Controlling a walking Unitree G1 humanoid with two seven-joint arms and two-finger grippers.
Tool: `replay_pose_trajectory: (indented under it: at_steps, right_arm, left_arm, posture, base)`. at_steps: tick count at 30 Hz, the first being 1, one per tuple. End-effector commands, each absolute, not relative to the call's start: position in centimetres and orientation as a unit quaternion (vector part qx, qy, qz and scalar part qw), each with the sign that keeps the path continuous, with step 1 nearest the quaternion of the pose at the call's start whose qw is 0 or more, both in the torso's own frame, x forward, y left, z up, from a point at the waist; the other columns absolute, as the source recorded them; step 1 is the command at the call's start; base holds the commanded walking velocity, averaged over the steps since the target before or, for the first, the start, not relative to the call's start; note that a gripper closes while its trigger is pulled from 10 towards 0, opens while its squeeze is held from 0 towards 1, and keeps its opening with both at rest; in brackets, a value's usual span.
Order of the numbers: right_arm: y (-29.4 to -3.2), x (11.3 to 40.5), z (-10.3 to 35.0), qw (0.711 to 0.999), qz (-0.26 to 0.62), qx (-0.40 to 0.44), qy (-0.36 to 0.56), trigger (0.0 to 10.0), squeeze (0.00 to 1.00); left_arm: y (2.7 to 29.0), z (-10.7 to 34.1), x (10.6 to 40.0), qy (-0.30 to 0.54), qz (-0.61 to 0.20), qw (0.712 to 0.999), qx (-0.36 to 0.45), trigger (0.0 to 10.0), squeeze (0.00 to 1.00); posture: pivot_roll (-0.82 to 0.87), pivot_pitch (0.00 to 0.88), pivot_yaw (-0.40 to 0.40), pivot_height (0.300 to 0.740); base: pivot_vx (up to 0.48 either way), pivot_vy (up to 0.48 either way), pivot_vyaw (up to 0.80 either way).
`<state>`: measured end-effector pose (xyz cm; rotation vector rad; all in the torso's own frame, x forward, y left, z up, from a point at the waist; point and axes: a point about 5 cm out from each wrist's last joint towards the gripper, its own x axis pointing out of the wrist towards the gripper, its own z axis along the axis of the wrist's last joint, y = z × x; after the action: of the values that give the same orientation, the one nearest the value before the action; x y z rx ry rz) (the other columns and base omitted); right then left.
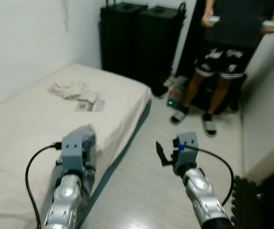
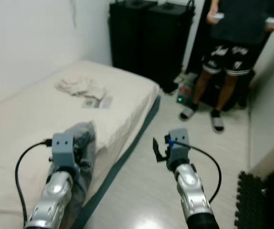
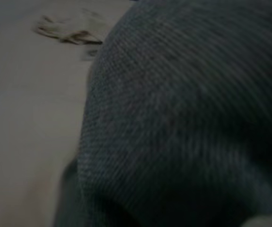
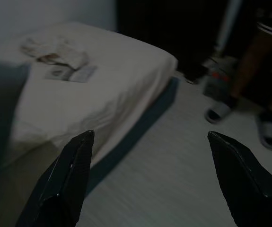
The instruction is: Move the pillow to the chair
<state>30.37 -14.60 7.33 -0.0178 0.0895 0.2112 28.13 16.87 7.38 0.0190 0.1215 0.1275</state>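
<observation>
Grey knitted fabric of the pillow (image 3: 183,118) presses right up against the left wrist camera, so close that the weave is the main thing visible, with a strip of cream bed sheet beside it. From the head views the same pillow shows as a grey mass at the near edge of the bed (image 1: 27,114), directly against the left gripper (image 1: 82,143); its fingers are buried behind the wrist housing and the fabric, so whether they clamp the pillow cannot be told. The right gripper (image 4: 150,179) hangs over the pale floor (image 1: 141,191) beside the bed, its two black fingers (image 4: 69,175) spread wide apart with nothing between them, a spread the right wrist view shows plainly while the head views show only a small dark claw.

On the bed lie one crumpled cream cloth (image 1: 72,89) and one flat printed packet (image 1: 90,106) just beside it, both well apart from the pillow. Two tall black cabinets (image 1: 141,38) stand against the far wall past the foot of the bed. One person (image 1: 232,52) stands beyond, in dark shorts and two slippers, each hand holding a small white controller. A small device with a green light (image 1: 174,98) sits on the floor near the person's feet. A dark foam mat (image 1: 248,205) lies on the floor to the right.
</observation>
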Motion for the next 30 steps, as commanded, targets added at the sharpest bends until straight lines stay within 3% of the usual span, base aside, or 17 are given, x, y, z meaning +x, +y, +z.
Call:
replay_pose_trajectory:
  at_steps: [1, 30]
  right_arm:
    - [-14.5, 30.1, 6.8, 0.993, 0.107, -0.01, 0.058, 10.0, 0.0]
    - [-14.4, 30.2, 6.2, 0.992, 0.102, -0.008, 0.074, 10.0, 0.0]
  left_arm:
    - [16.7, 8.7, 28.6, 0.024, 0.06, 0.998, 0.015, 10.0, 0.0]
    - [16.4, 7.1, 28.2, 0.053, 0.05, 0.997, 0.024, 10.0, 0.0]
  posture:
    - [0.03, 0.052, -0.011, 0.74]
    - [0.03, 0.049, -0.01, 0.74]
  base:
    - [0.0, 0.0, -0.8]
    - [0.0, 0.0, -0.8]
